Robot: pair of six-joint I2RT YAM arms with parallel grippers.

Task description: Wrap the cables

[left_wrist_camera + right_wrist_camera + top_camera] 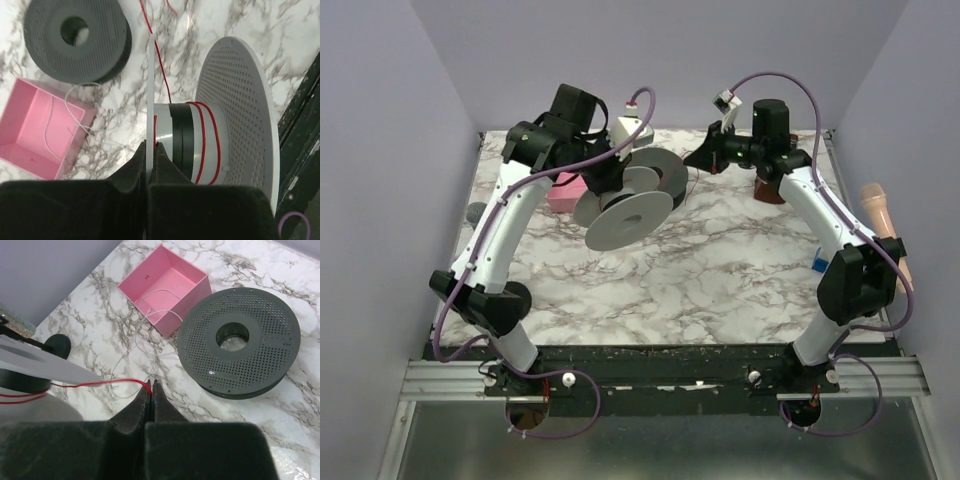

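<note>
The red cable, thread-thin, loops a few turns around the pale spool's hub. From there it runs in a loose curve to the right fingers, which are pinched together on it. The left fingers are clamped on the spool's flange. Beyond the spool, a dark spool and a pink box sit on the counter.

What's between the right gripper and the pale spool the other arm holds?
A thin red cable, pinched in the right gripper, stretches to the pale spool above the marble table, seen in the right wrist view.
</note>
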